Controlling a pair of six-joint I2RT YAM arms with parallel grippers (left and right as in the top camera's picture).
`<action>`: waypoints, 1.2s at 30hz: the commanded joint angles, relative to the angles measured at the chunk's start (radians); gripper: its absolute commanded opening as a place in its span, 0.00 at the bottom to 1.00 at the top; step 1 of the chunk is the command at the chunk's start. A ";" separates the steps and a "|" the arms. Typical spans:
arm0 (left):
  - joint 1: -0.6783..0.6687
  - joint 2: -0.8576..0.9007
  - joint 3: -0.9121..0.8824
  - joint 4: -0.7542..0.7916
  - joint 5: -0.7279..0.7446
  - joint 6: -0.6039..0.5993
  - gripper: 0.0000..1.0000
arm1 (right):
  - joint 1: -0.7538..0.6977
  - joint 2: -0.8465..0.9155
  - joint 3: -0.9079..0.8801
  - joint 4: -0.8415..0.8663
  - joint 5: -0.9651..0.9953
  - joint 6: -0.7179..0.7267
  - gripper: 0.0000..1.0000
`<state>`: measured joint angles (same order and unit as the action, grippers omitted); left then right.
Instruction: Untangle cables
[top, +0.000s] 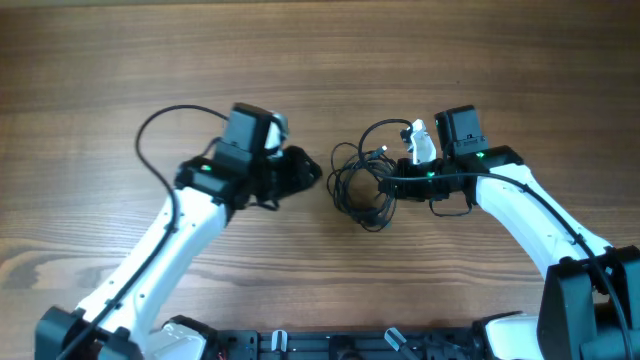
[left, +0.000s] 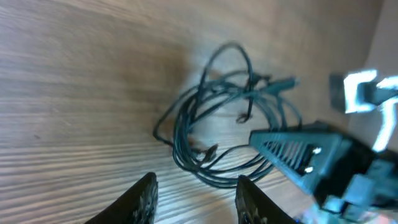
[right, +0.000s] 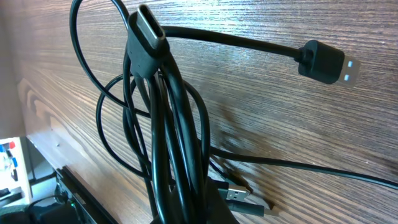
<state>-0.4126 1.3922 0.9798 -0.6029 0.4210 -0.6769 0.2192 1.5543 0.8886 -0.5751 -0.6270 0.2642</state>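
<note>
The cables are a tangled bundle of thin black loops at the table's middle. My right gripper is shut on several strands at the bundle's right side. In the right wrist view the gripper holds the cables in a tight bunch, with a black plug on top, another plug lying to the right and a silvery plug near the fingers. My left gripper is open and empty just left of the bundle. The left wrist view shows its fingers spread, short of the cables.
The wooden table lies all around. The right gripper's finger shows in the left wrist view at the bundle's right side. A thicker black arm cable loops behind the left arm. The arm bases stand at the front edge.
</note>
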 joint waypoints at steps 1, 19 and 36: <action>-0.084 0.075 -0.006 0.000 -0.094 -0.069 0.42 | 0.000 0.014 0.002 0.002 0.001 0.009 0.04; -0.178 0.237 -0.005 0.096 -0.202 -0.071 0.04 | 0.000 0.014 0.002 -0.003 0.001 0.010 0.04; 0.185 0.001 -0.005 0.007 -0.159 -0.008 0.43 | 0.000 0.014 0.002 -0.005 0.006 0.009 0.04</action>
<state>-0.2955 1.4082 0.9791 -0.5919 0.2741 -0.7101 0.2211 1.5543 0.8886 -0.5793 -0.6266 0.2672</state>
